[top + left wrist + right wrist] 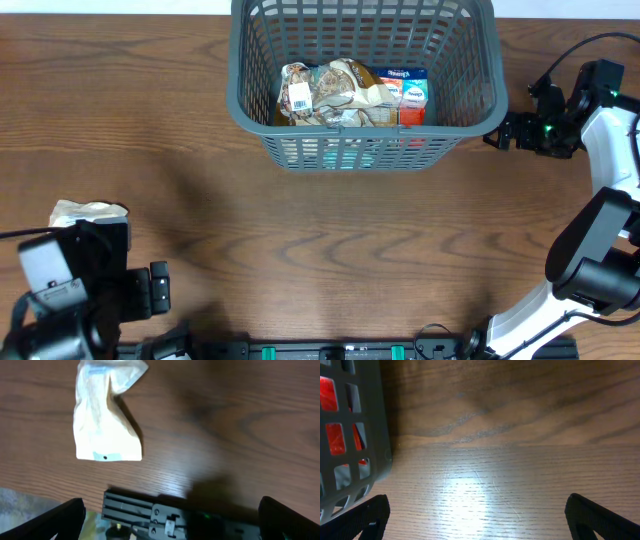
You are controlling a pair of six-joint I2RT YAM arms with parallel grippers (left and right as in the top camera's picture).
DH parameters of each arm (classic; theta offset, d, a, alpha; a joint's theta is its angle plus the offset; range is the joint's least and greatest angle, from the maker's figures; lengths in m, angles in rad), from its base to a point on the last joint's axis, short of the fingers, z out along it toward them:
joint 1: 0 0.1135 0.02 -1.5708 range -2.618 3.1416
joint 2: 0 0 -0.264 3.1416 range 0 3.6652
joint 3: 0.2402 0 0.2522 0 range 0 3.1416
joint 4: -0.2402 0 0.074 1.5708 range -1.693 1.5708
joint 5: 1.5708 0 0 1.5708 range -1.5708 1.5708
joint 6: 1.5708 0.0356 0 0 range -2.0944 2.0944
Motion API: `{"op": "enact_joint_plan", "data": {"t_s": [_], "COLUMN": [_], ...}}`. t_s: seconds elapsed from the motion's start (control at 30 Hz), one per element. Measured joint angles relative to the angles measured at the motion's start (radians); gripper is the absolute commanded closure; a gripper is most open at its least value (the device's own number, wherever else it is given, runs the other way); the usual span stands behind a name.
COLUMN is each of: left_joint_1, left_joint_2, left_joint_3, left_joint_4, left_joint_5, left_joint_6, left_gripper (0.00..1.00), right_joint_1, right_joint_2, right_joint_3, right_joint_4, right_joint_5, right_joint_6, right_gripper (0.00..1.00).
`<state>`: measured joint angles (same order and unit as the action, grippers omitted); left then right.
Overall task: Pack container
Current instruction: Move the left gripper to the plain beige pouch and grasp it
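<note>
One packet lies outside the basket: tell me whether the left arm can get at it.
Probably yes. The pale packet lies on the table just ahead of the open left end effector, with nothing between them.

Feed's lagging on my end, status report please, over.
Left gripper open, empty, near a pale packet lying on the table. Right gripper open, beside the grey basket. Basket holds several packets. Nothing between packet and basket.

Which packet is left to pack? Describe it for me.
From the grey basket at the table's far edge, go to the near left corner. A crumpled cream pouch lies alone on the wood; the other packets sit inside the basket.
</note>
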<state>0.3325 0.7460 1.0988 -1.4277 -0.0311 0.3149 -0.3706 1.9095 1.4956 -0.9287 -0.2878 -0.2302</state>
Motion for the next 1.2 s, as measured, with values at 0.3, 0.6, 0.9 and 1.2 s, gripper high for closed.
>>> {"op": "enact_joint_plan", "data": {"t_s": [0.3,0.6,0.9,1.2], "left_joint_1": [0.093,0.243,0.314,0.407], "left_joint_2": [0.095,0.365,0.577,0.632], "left_joint_3": [-0.079,-0.079,-0.079,-0.079], "left_joint_4": [0.156,0.326,0.376,0.464], "left_joint_5": [-0.108,-0.042,-0.012,0.026], "left_joint_6": [-0.069,-0.025,0.142,0.308], "left_gripper": [0.02,0.02,0.02,0.02], "right_joint_1": [0.000,0.000,0.000,0.000], "right_joint_2": [0.000,0.000,0.000,0.000], "right_joint_3": [0.000,0.000,0.000,0.000], "right_joint_4": [0.012,0.014,0.011,-0.007], "right_joint_5": [0.000,0.001,0.001,0.001], "right_joint_6": [0.000,-0.006,-0.008,-0.008], "right_gripper": [0.01,0.01,0.01,0.01]}}
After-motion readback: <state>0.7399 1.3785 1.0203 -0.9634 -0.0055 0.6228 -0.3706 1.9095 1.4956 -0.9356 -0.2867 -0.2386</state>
